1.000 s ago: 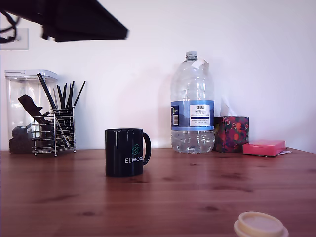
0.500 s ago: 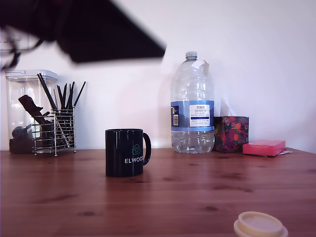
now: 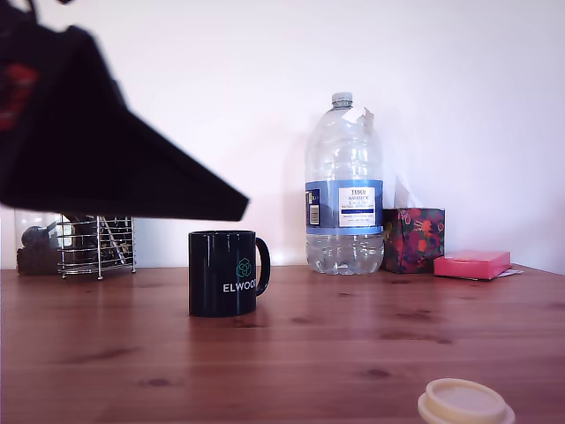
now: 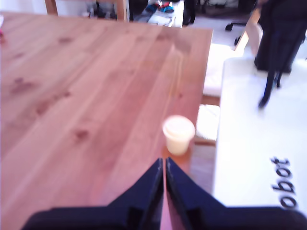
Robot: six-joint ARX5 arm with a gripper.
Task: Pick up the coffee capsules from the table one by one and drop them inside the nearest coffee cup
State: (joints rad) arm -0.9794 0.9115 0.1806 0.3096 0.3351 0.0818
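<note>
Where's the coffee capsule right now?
The coffee capsule sits at the exterior view's bottom right, well apart from the black mug; the wrist view shows it beside the table's edge.

Soft, even daylight; the exterior view is sharp on the mug (image 3: pixel 222 272) while the arm (image 3: pixel 97 150) is a dark motion-blurred shape. The wrist view is blurred overall, its white floor (image 4: pixel 249 143) washed out
</note>
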